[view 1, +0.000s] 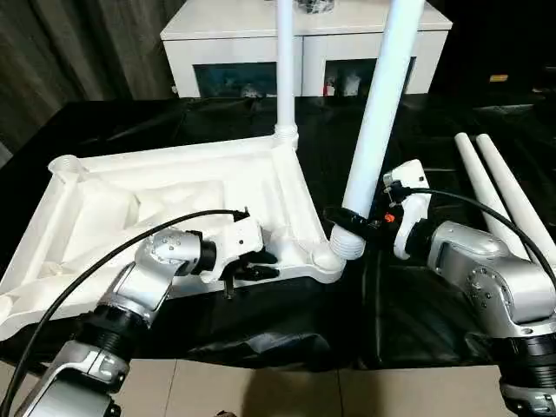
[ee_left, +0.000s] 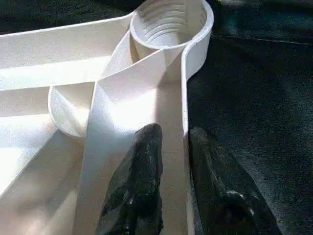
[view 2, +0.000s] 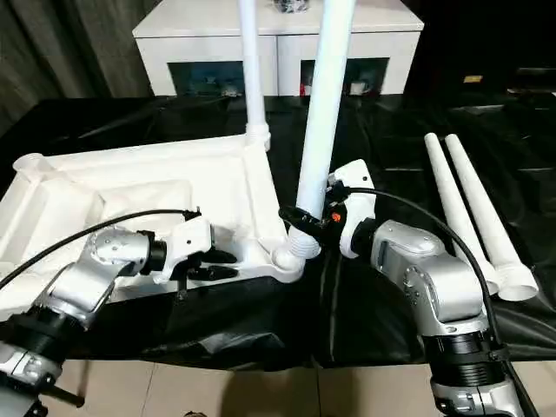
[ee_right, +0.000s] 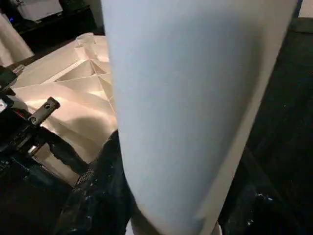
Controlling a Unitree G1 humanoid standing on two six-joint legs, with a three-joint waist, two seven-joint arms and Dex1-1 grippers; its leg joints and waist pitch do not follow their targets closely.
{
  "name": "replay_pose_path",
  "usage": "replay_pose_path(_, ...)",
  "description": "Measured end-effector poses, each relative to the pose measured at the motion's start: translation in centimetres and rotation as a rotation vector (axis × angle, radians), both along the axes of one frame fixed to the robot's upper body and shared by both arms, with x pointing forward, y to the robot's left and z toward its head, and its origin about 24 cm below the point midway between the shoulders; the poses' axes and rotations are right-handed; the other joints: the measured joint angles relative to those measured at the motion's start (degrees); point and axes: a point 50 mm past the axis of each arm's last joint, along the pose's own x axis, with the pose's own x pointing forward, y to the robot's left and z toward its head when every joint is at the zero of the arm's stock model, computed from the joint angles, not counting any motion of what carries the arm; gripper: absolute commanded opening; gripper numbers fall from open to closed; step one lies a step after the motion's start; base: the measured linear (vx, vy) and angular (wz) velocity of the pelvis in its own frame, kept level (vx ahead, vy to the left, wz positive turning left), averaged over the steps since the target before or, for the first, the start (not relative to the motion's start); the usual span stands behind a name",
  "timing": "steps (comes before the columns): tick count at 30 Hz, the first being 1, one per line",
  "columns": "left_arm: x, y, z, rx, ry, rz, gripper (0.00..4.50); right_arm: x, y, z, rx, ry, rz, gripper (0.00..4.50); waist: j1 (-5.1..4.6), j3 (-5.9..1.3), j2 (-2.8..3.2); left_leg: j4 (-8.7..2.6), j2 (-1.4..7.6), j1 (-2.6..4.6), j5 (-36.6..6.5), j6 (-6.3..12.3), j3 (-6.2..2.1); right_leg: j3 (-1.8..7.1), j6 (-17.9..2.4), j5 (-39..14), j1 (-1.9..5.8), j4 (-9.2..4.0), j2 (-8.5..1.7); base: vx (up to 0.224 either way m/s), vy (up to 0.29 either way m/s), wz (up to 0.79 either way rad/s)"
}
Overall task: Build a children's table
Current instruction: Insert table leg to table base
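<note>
black-covered table (view 1: 417,287) | left gripper (ee_left: 172,147) straddles table top (view 1: 174,200) rim; right gripper (view 1: 352,219) clamps tilted leg (view 1: 382,104)

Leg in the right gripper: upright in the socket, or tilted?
Tilted. The leg leans right of the already upright leg, its base at the near corner socket, right gripper around it.

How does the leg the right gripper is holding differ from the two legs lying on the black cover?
The held leg stands nearly upright, slightly tilted, its base at the corner socket; the two spare legs lie flat, side by side. The right gripper clasps the first; nothing touches the spares. All are white and tapered.
</note>
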Motion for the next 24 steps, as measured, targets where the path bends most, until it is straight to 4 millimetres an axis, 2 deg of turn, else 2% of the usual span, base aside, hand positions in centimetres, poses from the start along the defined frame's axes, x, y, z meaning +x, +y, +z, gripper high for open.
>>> replay_pose_path(7,0.0,1.3,-0.6,0.071,0.057,0.013,1.1,0.0,0.0,0.0,0.0,-0.001,0.0,1.87,-0.33,-0.01,0.03,0.0,0.02,0.02,0.04,-0.06,-0.02,-0.01,0.0,0.0,-0.04,0.13,0.02,0.0,0.0,0.0)
replay_pose_path(18,0.0,1.5,-1.0,0.045,0.068,0.041,0.07,0.1,0.9,-0.2,0.023,-0.004,0.017,1.87,-0.22,-0.02,0.01,0.06,0.02,0.05,0.15,-0.22,-0.06,0.01,-0.02,0.01,-0.07,0.33,0.02,0.0,0.0,0.0)
replay_pose_path(24,-0.1,1.4,-1.1,0.035,0.073,0.038,0.0,0.9,1.4,-0.8,0.035,0.004,0.007,1.87,-0.28,-0.03,-0.02,0.06,0.01,0.04,0.14,-0.22,-0.05,0.02,-0.03,0.02,-0.08,0.33,0.01,0.0,0.0,0.0)
